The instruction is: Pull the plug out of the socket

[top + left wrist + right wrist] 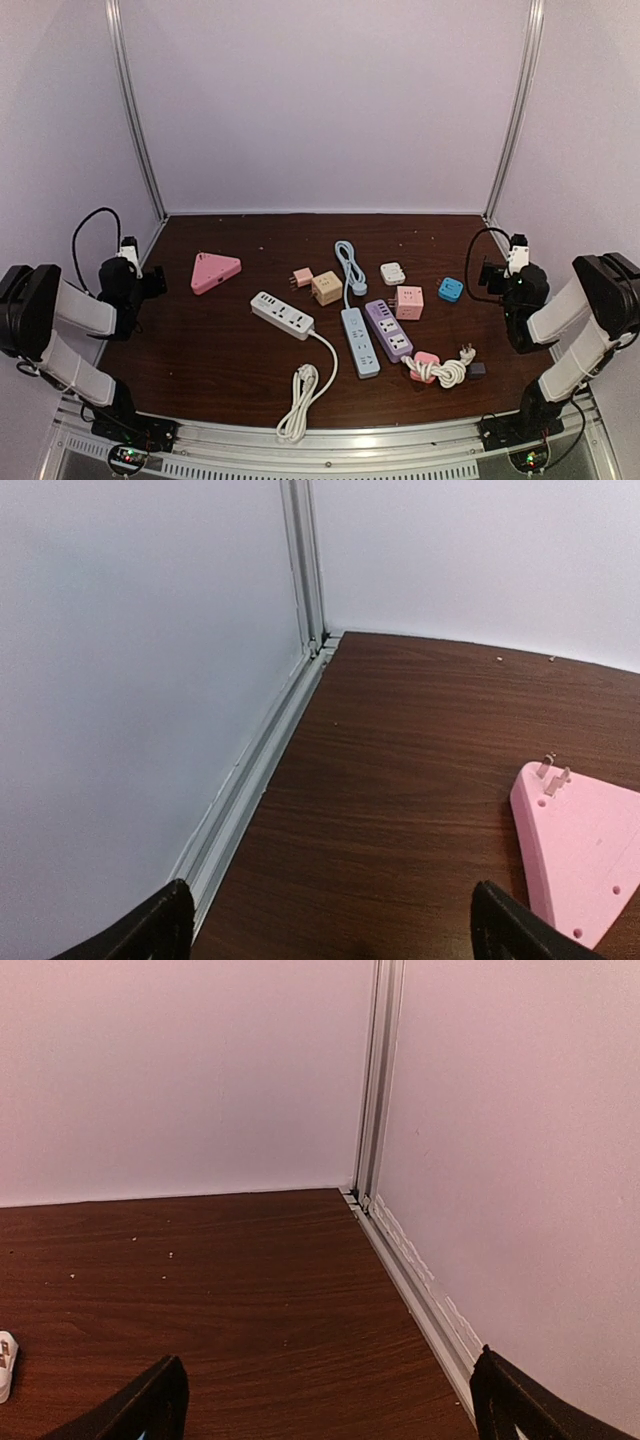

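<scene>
Top view: dark wood desk (200, 360), pale walls on 3 sides. 2 arms, 1 at each side edge.

Left end effector (155, 283): by the left wall, fingers pointing inward toward a pink triangular socket (215, 270), apart from it. In the left wrist view the left end effector (335, 935) has its jaws spread wide with nothing between them, bare desk below, and the triangle's corner (580, 860) at lower right.

Right end effector (487, 274): by the right wall, clear of all items. In the right wrist view it (335, 1410) is also spread wide and holds nothing.

Task item: small pink plug (302, 277) against the left side of the tan cube socket (326, 288), mid-desk, well apart from both end effectors. Cannot tell how deep the prongs sit.

Other items:
- white power strip (282, 314), with a coiled white cord (300, 390)
- blue power strip (360, 342)
- purple power strip (388, 329), with a pink cube (409, 302) touching its far end
- white cube (392, 272)
- blue cube (450, 290)
- bundled white cord (432, 368) over a pink block
</scene>
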Motion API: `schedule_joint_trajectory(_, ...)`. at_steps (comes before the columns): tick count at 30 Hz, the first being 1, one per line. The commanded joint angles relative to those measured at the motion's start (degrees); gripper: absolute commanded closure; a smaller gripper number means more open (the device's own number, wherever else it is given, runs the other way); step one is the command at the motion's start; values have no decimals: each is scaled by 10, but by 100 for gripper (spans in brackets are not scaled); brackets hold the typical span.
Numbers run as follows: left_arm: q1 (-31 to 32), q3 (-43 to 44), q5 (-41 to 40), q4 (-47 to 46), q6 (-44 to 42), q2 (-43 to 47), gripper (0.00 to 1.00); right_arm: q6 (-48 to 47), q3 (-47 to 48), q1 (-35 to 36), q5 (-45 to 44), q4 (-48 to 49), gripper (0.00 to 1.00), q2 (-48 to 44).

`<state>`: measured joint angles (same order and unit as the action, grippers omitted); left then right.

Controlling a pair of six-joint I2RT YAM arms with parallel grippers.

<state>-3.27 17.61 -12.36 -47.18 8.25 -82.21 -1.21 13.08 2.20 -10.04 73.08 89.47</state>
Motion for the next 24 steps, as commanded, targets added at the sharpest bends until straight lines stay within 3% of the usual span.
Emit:
schedule_joint_trajectory(1,51,-2,13,-134,-63,-33,2,1,14,-6,1,-3,0,2)
schedule_joint_trajectory(3,98,-26,-25,-249,-118,-87,2,8,21,-10,6,-21,0,0)
schedule_joint_trajectory(4,114,-23,-76,-228,-124,-81,2,9,21,-12,10,-23,0,-1)
schedule_joint_trajectory(24,114,-20,-77,-230,-122,-83,2,7,20,-12,10,-18,0,0)
